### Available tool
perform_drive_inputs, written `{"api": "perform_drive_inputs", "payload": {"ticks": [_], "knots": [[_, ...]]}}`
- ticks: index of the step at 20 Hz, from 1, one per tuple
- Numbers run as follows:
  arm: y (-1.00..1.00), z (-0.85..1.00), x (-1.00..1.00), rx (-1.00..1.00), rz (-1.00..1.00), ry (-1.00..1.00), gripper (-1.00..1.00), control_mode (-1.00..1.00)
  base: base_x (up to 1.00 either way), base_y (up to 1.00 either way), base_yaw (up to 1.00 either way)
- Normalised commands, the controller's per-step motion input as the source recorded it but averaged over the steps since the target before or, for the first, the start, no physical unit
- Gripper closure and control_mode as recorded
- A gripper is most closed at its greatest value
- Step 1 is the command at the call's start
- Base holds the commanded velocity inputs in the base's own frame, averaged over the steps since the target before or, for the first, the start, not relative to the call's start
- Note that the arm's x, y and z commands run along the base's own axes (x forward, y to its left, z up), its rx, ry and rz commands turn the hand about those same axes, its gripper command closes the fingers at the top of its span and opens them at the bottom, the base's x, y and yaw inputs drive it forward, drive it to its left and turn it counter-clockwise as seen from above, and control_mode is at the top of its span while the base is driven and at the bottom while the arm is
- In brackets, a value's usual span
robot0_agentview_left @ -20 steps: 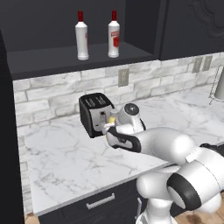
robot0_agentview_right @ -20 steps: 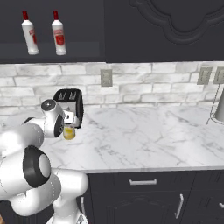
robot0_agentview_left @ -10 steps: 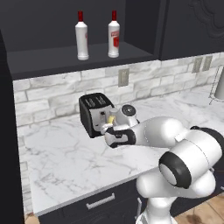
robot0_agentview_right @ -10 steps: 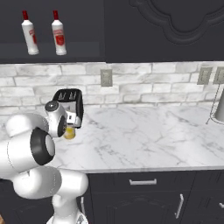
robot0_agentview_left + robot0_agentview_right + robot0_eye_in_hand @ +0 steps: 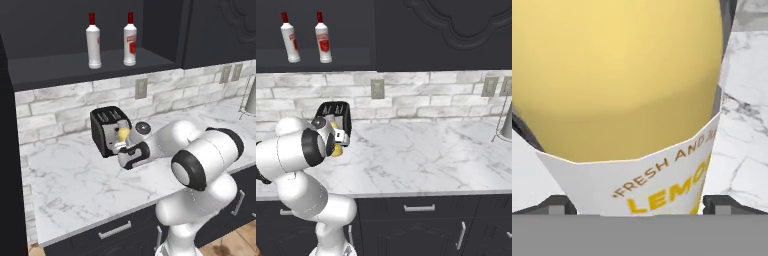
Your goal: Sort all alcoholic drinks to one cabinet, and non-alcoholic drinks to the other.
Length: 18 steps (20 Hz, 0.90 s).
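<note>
The gripper (image 5: 121, 145) was set low over the bench (image 5: 75, 185), near its back edge and right in front of the black toaster (image 5: 107, 129), with its jaws spread fully apart. The yellow juice bottle (image 5: 627, 100) stood between the two dark fingertips (image 5: 557, 204), seen close in the hand view with its white lemon label facing the camera; whether the pads touched it could not be told, and no grip appeared to have been made. From the base views only a sliver of that bottle (image 5: 122, 134) was seen, just beside the toaster.

The two white red-capped bottles (image 5: 93, 42) were already standing on the shelf of the open cabinet (image 5: 75, 65) above the bench's back edge, so the alcoholic half looked finished. The other cabinet (image 5: 446, 30) was shut.

The step in hand was judged to be the grasp of the juice bottle. It would be done well if the bottle were kept centred between the jaws and closed on squarely across its fat body, since a round, wide bottle could slip or be knocked against the toaster. A straight lift before any swing toward the other cabinet would be advisable.
</note>
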Motion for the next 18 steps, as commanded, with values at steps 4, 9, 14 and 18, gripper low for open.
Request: {"api": "perform_drive_inputs", "payload": {"ticks": [4,9,14,18], "knots": [[0.14,-0.24,0.37,0.00,0.01,0.00,1.00,-1.00,0.00,0.00,0.00],[0.11,-0.17,0.46,0.00,0.01,0.00,1.00,-1.00,0.00,0.00,0.00],[-0.02,-0.01,0.00,0.00,0.00,0.00,1.00,-1.00,0.00,0.00,0.00],[0.00,0.11,-0.29,0.00,0.01,-0.01,1.00,-1.00,0.00,0.00,0.00]]}}
